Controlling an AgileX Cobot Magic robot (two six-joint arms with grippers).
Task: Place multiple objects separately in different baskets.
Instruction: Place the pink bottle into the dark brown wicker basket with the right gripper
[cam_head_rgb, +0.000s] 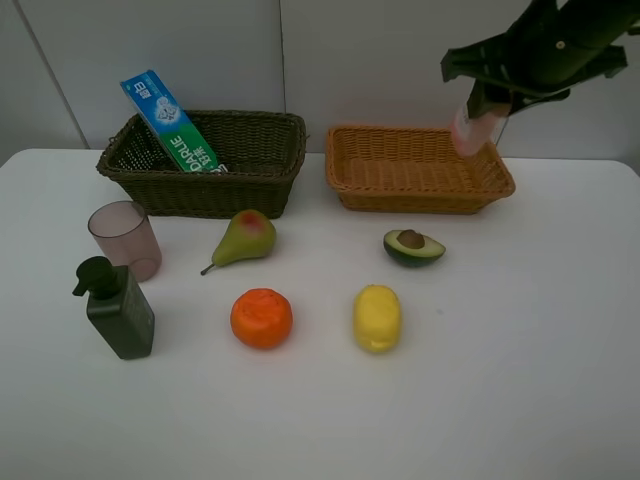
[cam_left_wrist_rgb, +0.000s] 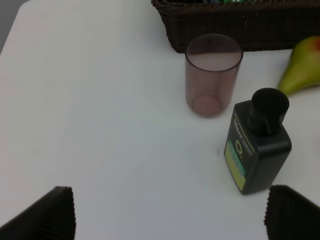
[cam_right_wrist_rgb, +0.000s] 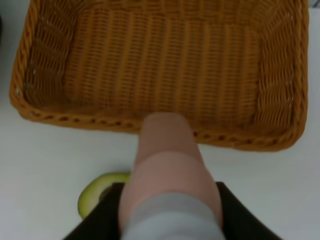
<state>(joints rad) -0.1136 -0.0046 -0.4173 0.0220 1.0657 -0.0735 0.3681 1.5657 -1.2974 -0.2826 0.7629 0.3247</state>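
Toothpaste box (cam_head_rgb: 170, 122) already in dark basket (cam_head_rgb: 200, 187). Right gripper (cam_head_rgb: 482, 108) clamps pink bottle (cam_head_rgb: 469, 132), tan basket (cam_head_rgb: 420, 201) below it; left gripper (cam_left_wrist_rgb: 170, 215) wide, empty. Six others unsorted.

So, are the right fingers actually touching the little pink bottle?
Touching. The right wrist view shows the small pink bottle squeezed between the right gripper's dark fingers, one on each side, with no gap.
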